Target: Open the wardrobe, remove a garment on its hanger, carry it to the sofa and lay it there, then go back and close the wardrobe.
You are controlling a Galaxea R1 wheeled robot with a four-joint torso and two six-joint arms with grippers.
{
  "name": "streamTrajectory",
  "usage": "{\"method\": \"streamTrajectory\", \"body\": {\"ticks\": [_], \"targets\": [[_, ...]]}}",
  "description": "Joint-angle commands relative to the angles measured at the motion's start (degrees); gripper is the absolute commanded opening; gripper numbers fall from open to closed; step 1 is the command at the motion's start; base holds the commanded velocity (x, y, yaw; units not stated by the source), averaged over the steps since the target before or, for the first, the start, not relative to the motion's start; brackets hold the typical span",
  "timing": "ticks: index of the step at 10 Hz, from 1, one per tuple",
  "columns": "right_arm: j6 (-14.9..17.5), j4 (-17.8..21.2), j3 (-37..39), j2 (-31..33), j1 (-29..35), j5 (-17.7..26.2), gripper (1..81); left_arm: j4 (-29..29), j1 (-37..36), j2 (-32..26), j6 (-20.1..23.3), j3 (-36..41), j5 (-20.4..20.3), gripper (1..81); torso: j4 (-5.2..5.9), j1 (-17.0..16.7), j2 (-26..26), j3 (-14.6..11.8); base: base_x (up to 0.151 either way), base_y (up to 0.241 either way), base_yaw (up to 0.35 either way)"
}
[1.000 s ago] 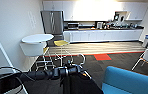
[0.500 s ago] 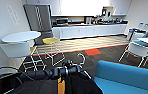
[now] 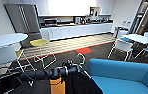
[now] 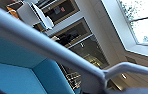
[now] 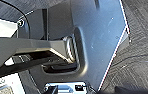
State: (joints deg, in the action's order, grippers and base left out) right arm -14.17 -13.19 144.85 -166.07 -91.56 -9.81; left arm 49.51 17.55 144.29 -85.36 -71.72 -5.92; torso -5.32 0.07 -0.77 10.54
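Observation:
My left arm reaches in low across the head view. Its gripper [image 3: 73, 68] is shut on the white hanger [image 3: 82, 58], whose curved hook stands up just past it. The black garment [image 3: 81, 86] hangs limp below the arm. The bright blue sofa [image 3: 120, 72] lies directly to the right of the garment, with its low back toward the room. In the left wrist view the hanger's white bar [image 4: 52, 51] runs close across the picture, with the sofa's blue cushions [image 4: 12, 75] behind it. The right wrist view shows dark robot parts over grey carpet.
A round white table [image 3: 5, 40] with white and yellow chairs [image 3: 41, 42] stands at the left. Another table [image 3: 140, 38] with white chairs [image 3: 121, 46] is at the right, behind the sofa. A kitchen counter [image 3: 75, 30] and a grey fridge [image 3: 23, 21] line the far wall.
The camera has swung right and moved forward: the fridge and round table slid left, and the sofa looms larger. The left arm still holds the hanger with the garment.

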Motion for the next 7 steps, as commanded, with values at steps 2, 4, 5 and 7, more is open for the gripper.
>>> {"method": "streamTrajectory", "body": {"ticks": [2, 4, 5, 7], "targets": [[-0.2, 0.1, -0.2, 0.5, 1.2, 3.0, 81.1, 1.3, -9.2, 0.2, 0.6, 1.8, -1.5, 1.0, 0.00, 0.0, 0.0, 0.0, 0.000, 0.000, -0.291], [-0.1, 0.0, -0.2, 0.4, 1.3, 3.0, 81.1, 1.4, -9.2, 0.2, 0.6, 2.0, -1.5, 1.0, 0.00, 0.0, 0.0, 0.0, 0.000, 0.000, -0.291], [-0.1, -0.1, -0.2, 0.3, 1.3, 3.0, 81.1, 1.4, -9.2, 0.2, 0.6, 2.0, -1.4, 1.0, 0.00, 0.0, 0.0, 0.0, 0.000, 0.000, -0.291], [-0.1, -0.2, -0.2, 0.3, 1.3, 3.0, 81.1, 1.6, -9.2, 0.2, 0.6, 2.0, -1.4, 1.0, 0.00, 0.0, 0.0, 0.0, 0.000, 0.000, -0.291]]}}
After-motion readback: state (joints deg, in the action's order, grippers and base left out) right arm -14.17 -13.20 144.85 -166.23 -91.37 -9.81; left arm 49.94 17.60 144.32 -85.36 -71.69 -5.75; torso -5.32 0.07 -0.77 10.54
